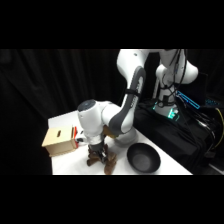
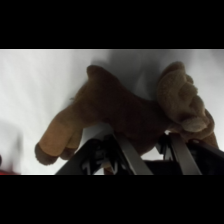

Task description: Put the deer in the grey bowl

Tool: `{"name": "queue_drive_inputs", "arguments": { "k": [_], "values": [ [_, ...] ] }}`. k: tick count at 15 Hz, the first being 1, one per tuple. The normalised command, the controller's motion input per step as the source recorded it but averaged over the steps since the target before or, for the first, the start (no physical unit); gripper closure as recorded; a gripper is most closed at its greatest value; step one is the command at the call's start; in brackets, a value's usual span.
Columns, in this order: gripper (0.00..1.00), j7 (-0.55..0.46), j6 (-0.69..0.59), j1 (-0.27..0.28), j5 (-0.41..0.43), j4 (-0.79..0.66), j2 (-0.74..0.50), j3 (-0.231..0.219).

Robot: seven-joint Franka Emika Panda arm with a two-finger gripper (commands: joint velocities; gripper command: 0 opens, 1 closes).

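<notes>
Two fingers (image 2: 131, 156) of the gripper (image 2: 152, 152) rose from the bottom of your wrist view, spread apart with the deer (image 2: 120, 112) between them, its dark brown body filling the gap. Whether they actually pressed on the toy I could not tell; they sat close against its underside. The deer lay on the white table (image 2: 35, 85), its paler tan legs stretched toward the lower left of that view and a lumpy tan part of the toy at the right, beside the right-hand finger.

In your side view the gripper (image 1: 96, 156) came straight down from the arm's white wrist onto the deer (image 1: 107, 161), which sat near the front edge of the table (image 1: 62, 167). Just beside the toy, to the picture's right, stood a dark bowl (image 1: 143, 157), round and empty as far as you could see, not touching the deer. On the other side of the gripper, well to the left, stood a tan wooden box (image 1: 59, 141) with a dark slot in its face and something red at its right edge. Behind the table ran a black curtain (image 1: 60, 80), and to the right lay dark equipment with a teal light (image 1: 172, 114).
</notes>
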Motion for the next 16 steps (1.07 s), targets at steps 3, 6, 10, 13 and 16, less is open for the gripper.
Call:
{"name": "queue_drive_inputs", "arguments": {
  "k": [3,6,10,13,16],
  "values": [
    [0.95,0.02,-0.06,-0.024,0.021,-0.09,-0.15,0.008],
    [0.95,0.06,-0.15,-0.001,0.012,-0.14,-0.27,-0.006],
    [0.93,0.12,-0.2,0.045,-0.03,-0.26,-0.46,-0.047],
    [0.94,0.17,-0.17,0.083,-0.077,-0.39,-0.57,-0.076],
    [0.93,0.18,-0.07,0.084,-0.1,-0.52,-0.62,-0.075]
  ]
}}
